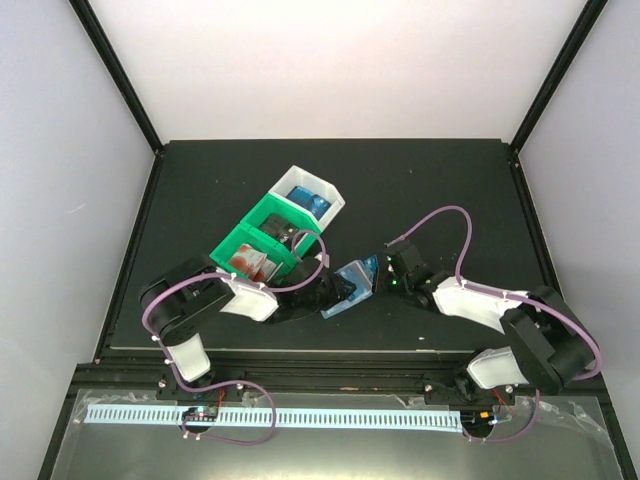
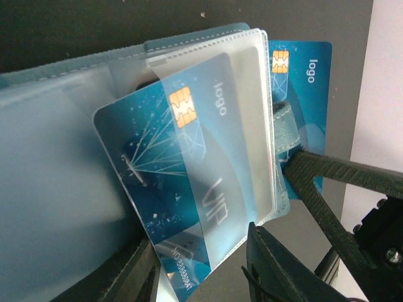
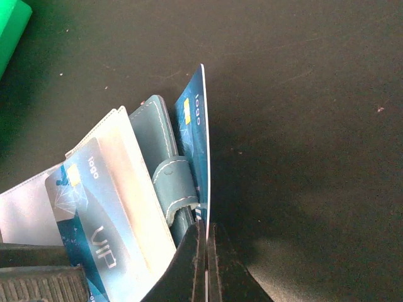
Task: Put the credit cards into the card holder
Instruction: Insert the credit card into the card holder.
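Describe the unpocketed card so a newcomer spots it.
Right of the green bins on the black table is the open teal card holder. Outside its cover, beside the snap tab, is a blue card pinched in the right jaws; its twin sits partly inside a clear pocket.

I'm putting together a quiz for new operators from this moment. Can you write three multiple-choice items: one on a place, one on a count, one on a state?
1. Where is the VIP card?
A. in a green bin
B. partly inside a clear pocket of the card holder
C. in the white bin

2. How many blue chip cards show in the left wrist view?
A. one
B. two
C. four

3. How is the right hand?
A. wide open
B. out of view
C. shut on the second blue card

Key:
1 B, the pocket's film overlaps the card.
2 B, the VIP card plus one behind the holder.
3 C, it pinches that card's thin edge.
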Motion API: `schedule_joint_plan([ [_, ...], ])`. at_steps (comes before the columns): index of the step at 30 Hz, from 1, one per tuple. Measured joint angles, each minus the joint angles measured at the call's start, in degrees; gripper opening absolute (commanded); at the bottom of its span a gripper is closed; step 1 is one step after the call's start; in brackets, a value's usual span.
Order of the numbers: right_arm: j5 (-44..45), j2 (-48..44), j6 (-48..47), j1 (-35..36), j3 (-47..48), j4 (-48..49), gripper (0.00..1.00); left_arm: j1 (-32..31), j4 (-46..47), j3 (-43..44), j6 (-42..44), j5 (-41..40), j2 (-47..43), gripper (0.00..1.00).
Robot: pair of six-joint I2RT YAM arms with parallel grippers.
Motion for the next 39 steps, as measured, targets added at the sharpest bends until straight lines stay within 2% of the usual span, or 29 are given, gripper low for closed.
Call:
schedule_joint_plan([
  [6,-0.1,-0.3,0.0,0.1,0.0,-0.3,0.01,0.0,-2.4,-0.5,3.1,1.9,-1.7,0.42],
  [9,-0.1,-0.6,0.0,0.1,0.0,-0.9,0.01,0.0,-6.1,-0.5,4.4,1.8,-3.7,0.51],
  [19,0.2,-0.7,-1.5,0.5,0.9,-3.0,0.01,0.0,-19.5,0.3,7.6,-2.3,-9.9,0.54],
  [23,2.6,-0.3,-2.1,2.8,3.0,-5.8,0.01,-0.1,-22.8,1.6,8.6,-3.3,-10.3,0.74],
  [25,4.5,0.1,-2.2,4.6,4.2,-7.7,0.01,-0.1,-24.7,2.2,9.5,-4.1,-11.1,0.8],
  [29,9.2,1.2,-1.4,8.5,7.2,-12.5,0.01,-0.4,-28.8,3.2,11.3,-6.0,-12.2,0.79],
  [34,14.1,1.3,1.8,11.9,8.9,-17.7,0.01,-0.4,-30.5,4.0,13.8,-6.3,-11.8,0.71],
  [39,14.8,-1.4,6.0,13.8,8.3,-20.4,0.01,-0.4,-31.7,5.7,16.5,-5.9,-10.1,0.66],
])
